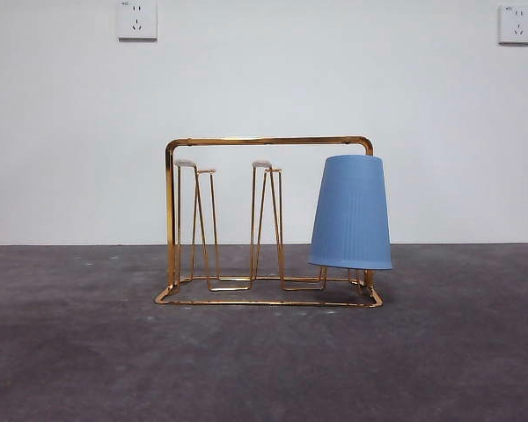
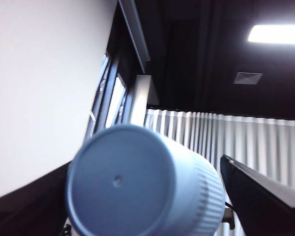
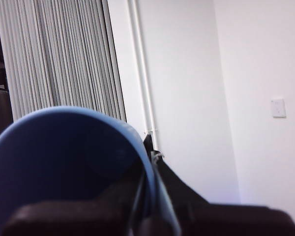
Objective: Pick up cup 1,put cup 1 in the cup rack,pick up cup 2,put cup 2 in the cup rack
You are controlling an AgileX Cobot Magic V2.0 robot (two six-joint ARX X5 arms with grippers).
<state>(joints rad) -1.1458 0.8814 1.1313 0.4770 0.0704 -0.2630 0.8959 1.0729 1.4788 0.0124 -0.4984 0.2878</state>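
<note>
Evidently 2 cups show, and both look light, thin-walled and stiff, with fine ribbing that should give some purchase, though a hard squeeze could flex the wall.

A pale blue ribbed plastic cup (image 1: 352, 211) hangs upside down at centre right of the front view, on the right end of the gold wire cup rack (image 1: 268, 141). The rack stands on the dark grey counter (image 1: 70, 352). 2 white-tipped prongs (image 1: 186, 163) at centre left are bare.

In the left wrist view, a grey-blue plastic cup with a flat dimpled base (image 2: 137, 191) fills the lower centre. It is not yet held by the left pincer (image 2: 147, 196), with 1 dark jaw on each side, opened wider than the cup.

In the right wrist view, the same blue open-mouthed cup (image 3: 64, 162) fills the lower left. Its wall is pinched near the rim by the right pincer (image 3: 147, 196), which is nearly closed, 1 jaw inside and 1 outside. Such a rim hold is judged prone to tilting.

Neither pincer is seen in the front view.
</note>
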